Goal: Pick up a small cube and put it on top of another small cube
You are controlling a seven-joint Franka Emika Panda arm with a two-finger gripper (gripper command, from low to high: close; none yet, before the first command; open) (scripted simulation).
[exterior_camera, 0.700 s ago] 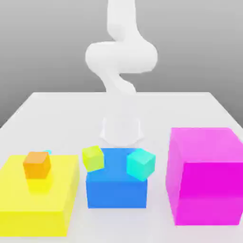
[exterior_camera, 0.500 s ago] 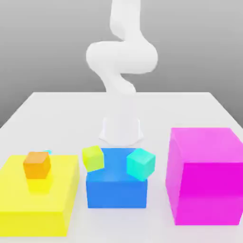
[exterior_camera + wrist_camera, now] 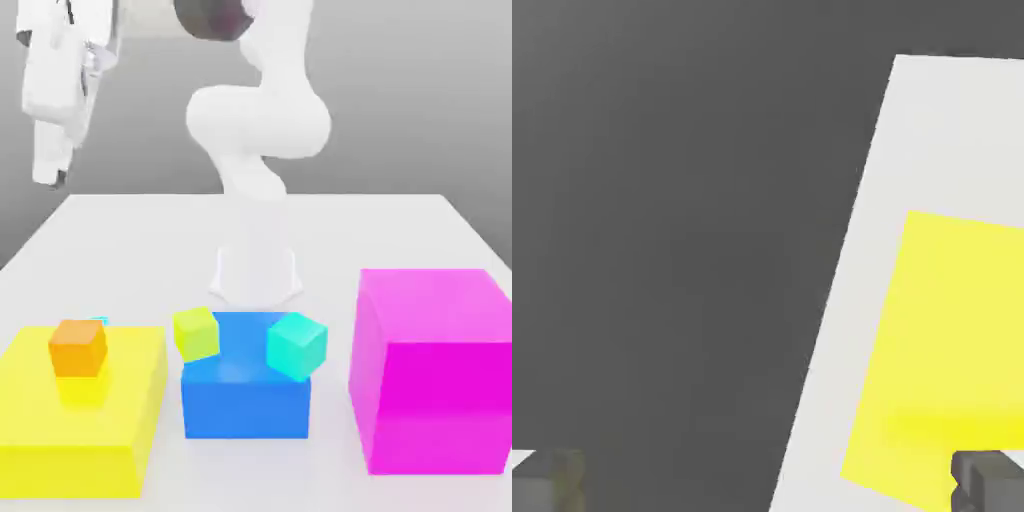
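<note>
In the exterior view, the arm [image 3: 257,120] reaches in from the top of the frame, and its end effector [image 3: 55,181] hangs at the upper left, above the far edge of the worktop [image 3: 330,235] as I see it. Lower left, an orange cube [image 3: 78,348] sits on a low yellow block [image 3: 70,470]. Just behind that block, at the left of the frame, a sliver of a sky-cyan cube [image 3: 99,321] peeps over the edge; the rest is hidden from me, so I can't tell what it rests on. At the lower middle stands a blue block [image 3: 246,405], with a lime-yellow cube [image 3: 196,334] tilted at its upper left corner and a turquoise cube [image 3: 297,347] tilted at its upper right. A big magenta block [image 3: 430,405] fills out the lower right. I see no container here, only solid blocks.

In the hand view, the two fingertips stand wide apart at the lower left and lower right corners, with nothing gripped between them. The yellow block lies at the lower right, on the pale worktop, and dark ground takes up the left.

I'd say this is the approach, with the pick yet to come. The next move probably calls for swinging over the sky-cyan cube, lining up and lowering open; coming down too near the yellow block could knock it or the orange cube.
</note>
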